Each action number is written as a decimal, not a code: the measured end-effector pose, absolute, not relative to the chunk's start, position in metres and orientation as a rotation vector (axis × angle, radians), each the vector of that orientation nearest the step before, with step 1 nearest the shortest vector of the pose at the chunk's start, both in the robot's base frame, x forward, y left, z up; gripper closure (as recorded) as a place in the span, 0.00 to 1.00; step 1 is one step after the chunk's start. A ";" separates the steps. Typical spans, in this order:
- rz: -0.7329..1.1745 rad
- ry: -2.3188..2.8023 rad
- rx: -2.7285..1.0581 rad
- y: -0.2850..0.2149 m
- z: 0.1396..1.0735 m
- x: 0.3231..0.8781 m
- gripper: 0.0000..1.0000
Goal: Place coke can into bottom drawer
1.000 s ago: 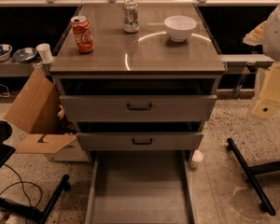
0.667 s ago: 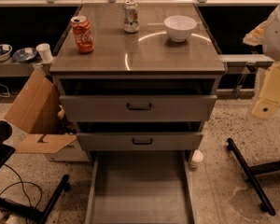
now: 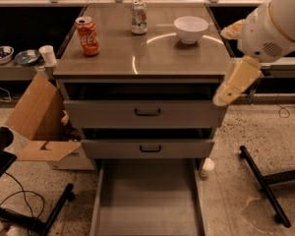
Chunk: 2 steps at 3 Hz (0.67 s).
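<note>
The red coke can (image 3: 87, 35) stands upright on the left side of the cabinet top (image 3: 137, 58). The bottom drawer (image 3: 147, 200) is pulled out toward me, and its flat grey floor has nothing on it. My gripper (image 3: 221, 67) hangs at the cabinet's right edge, well above the height of the top. It is well to the right of the coke can. Its pale fingers (image 3: 236, 80) are spread and hold nothing. The white arm reaches in from the upper right.
A silver-white can (image 3: 138, 17) and a white bowl (image 3: 191, 28) stand at the back of the top. The two upper drawers (image 3: 147, 113) are slightly open. A cardboard box (image 3: 37, 117) sits at the left, a small bottle (image 3: 207, 167) and black stand legs (image 3: 265, 186) at the right.
My arm and gripper have moved left, from beyond the cabinet's right side to its right edge. The cans, bowl and drawers have not moved.
</note>
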State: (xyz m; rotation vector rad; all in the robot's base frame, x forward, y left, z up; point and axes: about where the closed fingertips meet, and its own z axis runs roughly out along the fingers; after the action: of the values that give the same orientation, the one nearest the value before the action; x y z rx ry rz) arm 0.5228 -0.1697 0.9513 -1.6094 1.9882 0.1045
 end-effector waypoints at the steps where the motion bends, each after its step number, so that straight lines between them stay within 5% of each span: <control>1: 0.314 1.854 -1.464 -0.126 0.928 0.577 0.00; 2: 0.507 1.705 -1.295 -0.072 0.916 0.629 0.00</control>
State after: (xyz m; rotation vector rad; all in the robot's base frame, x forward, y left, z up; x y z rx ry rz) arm 0.6288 -0.0725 0.9157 -1.2950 1.7049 0.5070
